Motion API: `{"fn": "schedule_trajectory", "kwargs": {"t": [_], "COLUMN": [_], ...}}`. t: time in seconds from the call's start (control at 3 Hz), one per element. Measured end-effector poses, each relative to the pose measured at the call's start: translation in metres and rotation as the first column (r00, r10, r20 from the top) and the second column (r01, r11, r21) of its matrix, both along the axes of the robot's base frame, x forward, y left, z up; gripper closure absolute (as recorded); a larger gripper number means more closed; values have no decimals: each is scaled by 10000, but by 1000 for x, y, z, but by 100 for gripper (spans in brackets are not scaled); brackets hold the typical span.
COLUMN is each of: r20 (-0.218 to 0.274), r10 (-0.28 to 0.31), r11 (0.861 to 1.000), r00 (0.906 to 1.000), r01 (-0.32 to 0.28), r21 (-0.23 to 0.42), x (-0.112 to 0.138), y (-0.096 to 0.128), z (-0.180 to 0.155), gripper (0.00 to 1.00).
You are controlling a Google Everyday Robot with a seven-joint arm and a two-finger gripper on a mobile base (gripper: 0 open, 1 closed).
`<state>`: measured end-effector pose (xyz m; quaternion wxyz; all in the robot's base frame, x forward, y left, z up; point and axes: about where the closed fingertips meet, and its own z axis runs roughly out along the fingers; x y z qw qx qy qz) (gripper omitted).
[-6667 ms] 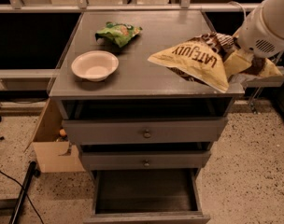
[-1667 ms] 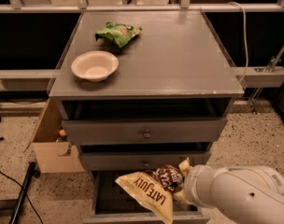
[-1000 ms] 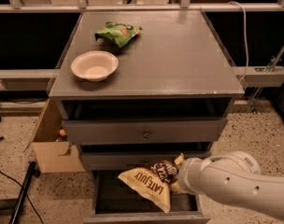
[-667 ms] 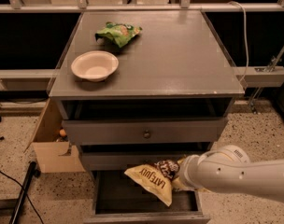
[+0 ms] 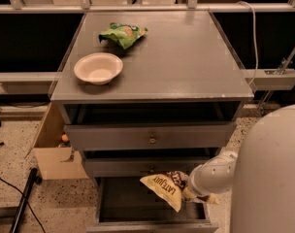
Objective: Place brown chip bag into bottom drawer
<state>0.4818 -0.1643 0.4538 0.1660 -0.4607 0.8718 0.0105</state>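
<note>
Near right, the gripper (image 5: 189, 189) clasps one crinkly yellow-and-brown chip bag (image 5: 162, 190) over the boxy grey bottom drawer (image 5: 130, 205). One round bowl (image 5: 98, 68) sits far left.

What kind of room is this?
Probably a robot test lab: a plain grey cabinet, a cardboard box on the speckled floor, and a robot's claw at the yellow-and-brown chip bag over the open bottom drawer.

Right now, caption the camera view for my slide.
The gripper holds the yellow-and-brown chip bag above the open bottom drawer of the grey cabinet.
</note>
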Motion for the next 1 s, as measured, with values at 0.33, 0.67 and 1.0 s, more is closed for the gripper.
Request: {"fn": "schedule_trajectory", "kwargs": {"t": [0.33, 0.67, 1.0], "r20": [-1, -153, -365], "r10": [0, -127, -82], "r11": [10000, 9996, 9965], "r00": [10000, 9998, 9993], "r01": [0, 130, 112], "r21": [1, 249, 824], "x": [0, -5, -11], "y": [0, -5, -2], "z": [0, -23, -59], "gripper": [100, 100, 100]}}
